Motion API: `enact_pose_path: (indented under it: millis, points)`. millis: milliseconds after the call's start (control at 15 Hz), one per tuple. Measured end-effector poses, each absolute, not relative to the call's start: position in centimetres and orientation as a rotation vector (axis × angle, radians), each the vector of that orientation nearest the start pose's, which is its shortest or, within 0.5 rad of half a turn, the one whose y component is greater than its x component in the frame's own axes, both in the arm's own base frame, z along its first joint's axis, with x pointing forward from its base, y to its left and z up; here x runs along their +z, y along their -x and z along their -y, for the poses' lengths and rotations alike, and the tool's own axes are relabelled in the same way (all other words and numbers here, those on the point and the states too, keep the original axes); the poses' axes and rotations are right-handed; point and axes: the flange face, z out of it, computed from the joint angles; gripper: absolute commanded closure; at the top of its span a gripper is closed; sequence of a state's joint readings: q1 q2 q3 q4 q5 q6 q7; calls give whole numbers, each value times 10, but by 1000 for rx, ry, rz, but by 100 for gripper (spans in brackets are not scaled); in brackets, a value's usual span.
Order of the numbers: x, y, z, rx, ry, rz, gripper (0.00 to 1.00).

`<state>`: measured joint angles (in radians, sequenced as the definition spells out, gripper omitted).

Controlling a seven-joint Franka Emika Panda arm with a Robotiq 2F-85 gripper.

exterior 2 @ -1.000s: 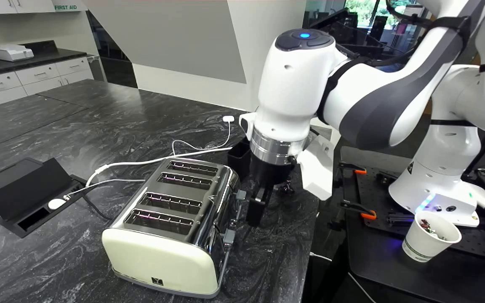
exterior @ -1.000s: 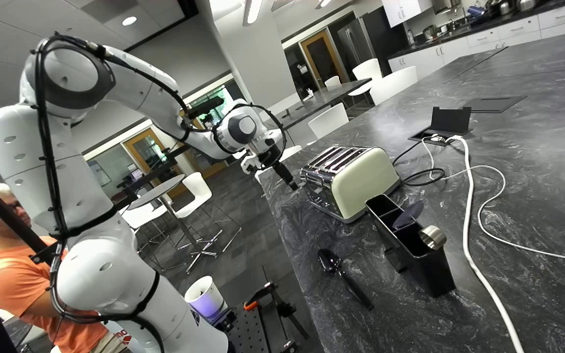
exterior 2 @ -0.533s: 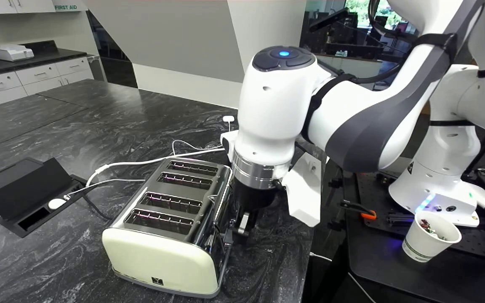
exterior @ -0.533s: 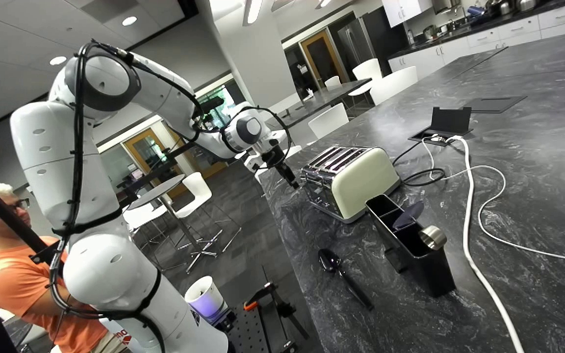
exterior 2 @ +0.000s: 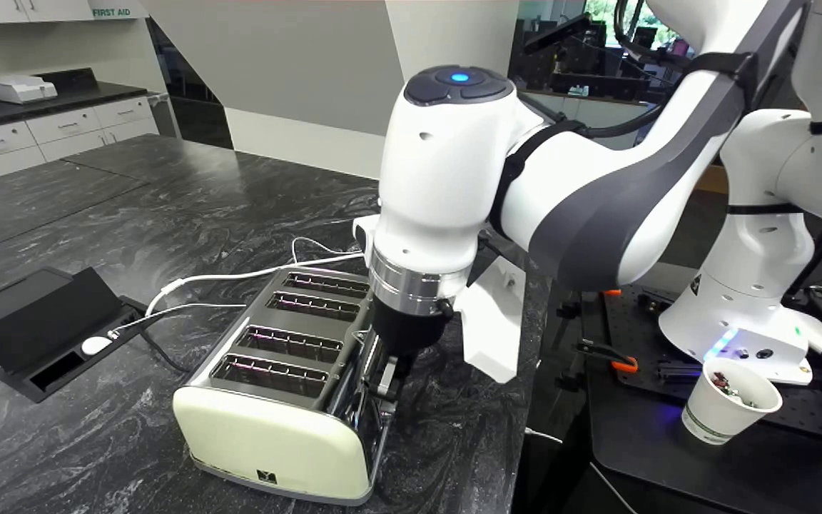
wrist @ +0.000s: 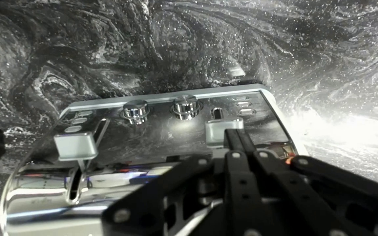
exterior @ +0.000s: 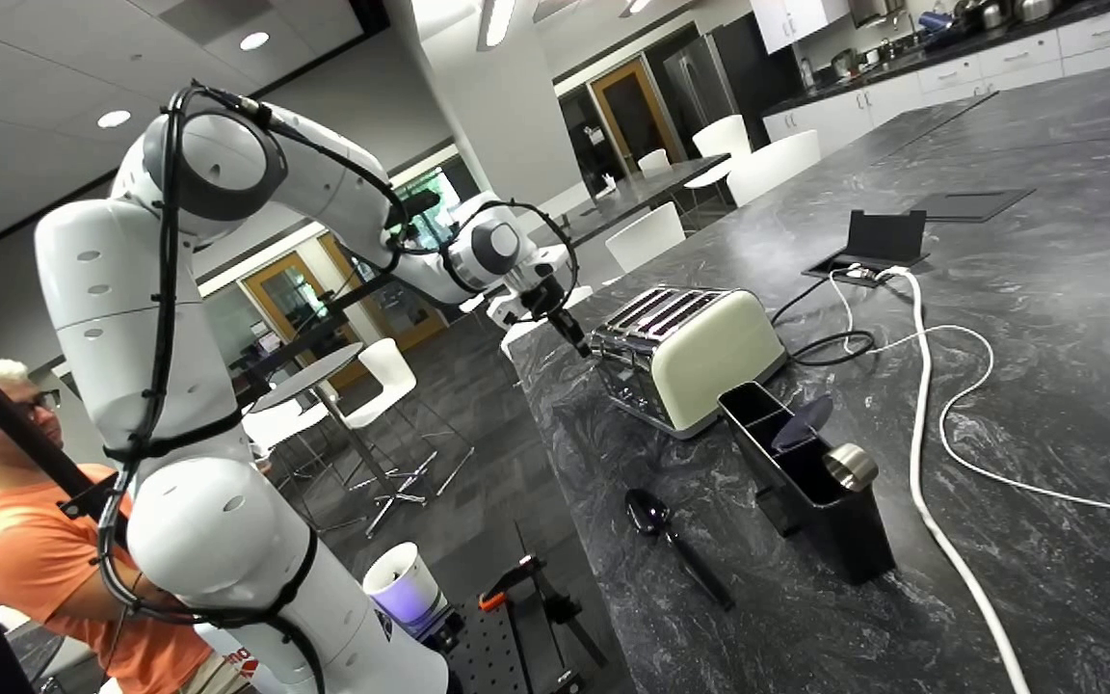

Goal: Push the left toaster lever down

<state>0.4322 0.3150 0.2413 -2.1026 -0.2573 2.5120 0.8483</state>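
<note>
- Your black two-fingered gripper (wrist: 237, 131) has shifted closer to the boxy cream-and-chrome toaster (exterior 2: 279, 401), clenched empty.
- Reaching a pale-grey blocky lever (wrist: 215, 132) looks done.
- Its push likely remains.

wrist view: close, you look down past the gripper (wrist: 238, 132) at the toaster (wrist: 146, 141) | both exterior views: farther back | sharing these | facing the gripper from opposite sides
</note>
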Motion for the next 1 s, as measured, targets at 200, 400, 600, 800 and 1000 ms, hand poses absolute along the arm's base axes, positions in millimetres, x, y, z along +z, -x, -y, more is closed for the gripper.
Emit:
enact_pose_path:
  millis: [200, 400, 600, 800, 1000]
  points:
    - [278, -468, -364, -215, 3126, -1, 100]
    - [273, -472, -362, -205, 3129, -13, 100]
    - [268, -472, -362, -193, 3132, -17, 100]
    - [263, -472, -362, -178, 3134, -15, 100]
    - [258, -472, -361, -167, 3133, 24, 100]
